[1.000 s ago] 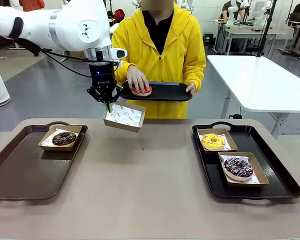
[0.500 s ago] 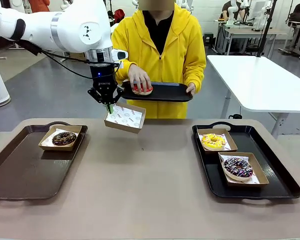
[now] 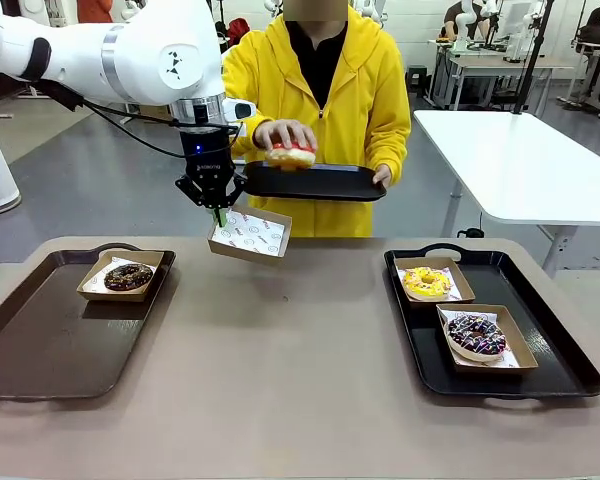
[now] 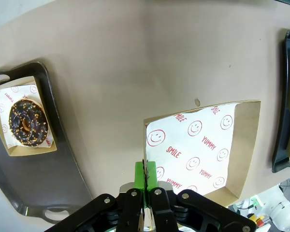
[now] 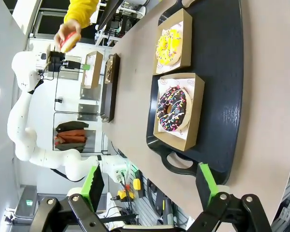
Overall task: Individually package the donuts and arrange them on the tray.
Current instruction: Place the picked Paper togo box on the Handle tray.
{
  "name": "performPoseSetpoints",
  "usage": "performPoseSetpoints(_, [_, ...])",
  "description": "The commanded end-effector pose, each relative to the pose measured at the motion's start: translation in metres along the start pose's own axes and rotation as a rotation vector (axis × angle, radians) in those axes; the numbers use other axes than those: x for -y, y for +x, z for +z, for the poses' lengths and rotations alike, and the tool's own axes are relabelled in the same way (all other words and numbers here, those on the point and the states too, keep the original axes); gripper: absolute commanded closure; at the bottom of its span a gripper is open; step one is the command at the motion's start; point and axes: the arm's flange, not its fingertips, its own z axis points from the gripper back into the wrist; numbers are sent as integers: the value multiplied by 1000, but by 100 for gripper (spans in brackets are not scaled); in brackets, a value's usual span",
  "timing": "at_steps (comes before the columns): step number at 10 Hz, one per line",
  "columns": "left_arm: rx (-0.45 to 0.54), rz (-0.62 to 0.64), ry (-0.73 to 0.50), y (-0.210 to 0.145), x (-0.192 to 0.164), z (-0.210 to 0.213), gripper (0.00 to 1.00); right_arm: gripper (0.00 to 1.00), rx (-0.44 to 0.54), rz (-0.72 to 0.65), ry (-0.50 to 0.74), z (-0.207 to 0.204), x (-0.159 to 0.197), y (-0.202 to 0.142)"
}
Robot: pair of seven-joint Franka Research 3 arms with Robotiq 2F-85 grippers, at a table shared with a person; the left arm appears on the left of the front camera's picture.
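I held the box [image 3: 250, 235] pinched in my left fingers [image 3: 219, 214], right fingers [image 5: 150, 186] spread empty, awaiting the red donut [image 3: 291, 154] above it.

The white paper liner [image 4: 198, 150] of the shallow brown cardboard box [image 4: 246, 145] repeats red "SMILE" and "YUMMY" between smiley faces; no other print is legible.

Middle of tan table [image 3: 300, 340] bare between long brown left tray [image 3: 50, 330] and black right tray [image 3: 500, 320]: wide lane. Above far edge, left gripper [image 3: 218, 212] clamps paper-lined brown cardboard box [image 3: 250, 236] in the air, seemingly just under the person's black serving tray [image 3: 320, 183], blocking that approach.
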Motion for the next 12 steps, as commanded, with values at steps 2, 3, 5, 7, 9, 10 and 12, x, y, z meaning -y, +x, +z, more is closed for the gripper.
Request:
performPoseSetpoints(2, [4, 6, 1, -1, -1, 3, 100, 0, 8, 5, 11, 0, -3, -3])
performPoseSetpoints(3, [4, 6, 1, -1, -1, 3, 100, 0, 8, 5, 11, 0, -3, -3])
performPoseSetpoints(5, [4, 6, 1, -1, -1, 3, 100, 0, 8, 5, 11, 0, -3, -3])
performPoseSetpoints(7, [4, 6, 1, -1, -1, 3, 100, 0, 8, 5, 11, 0, -3, -3])
performPoseSetpoints(9, [4, 6, 1, -1, -1, 3, 100, 0, 8, 5, 11, 0, -3, -3])
performPoseSetpoints(10, [4, 6, 1, -1, -1, 3, 100, 0, 8, 5, 11, 0, -3, -3])
performPoseSetpoints(12, [4, 6, 1, -1, -1, 3, 100, 0, 8, 5, 11, 0, -3, -3])
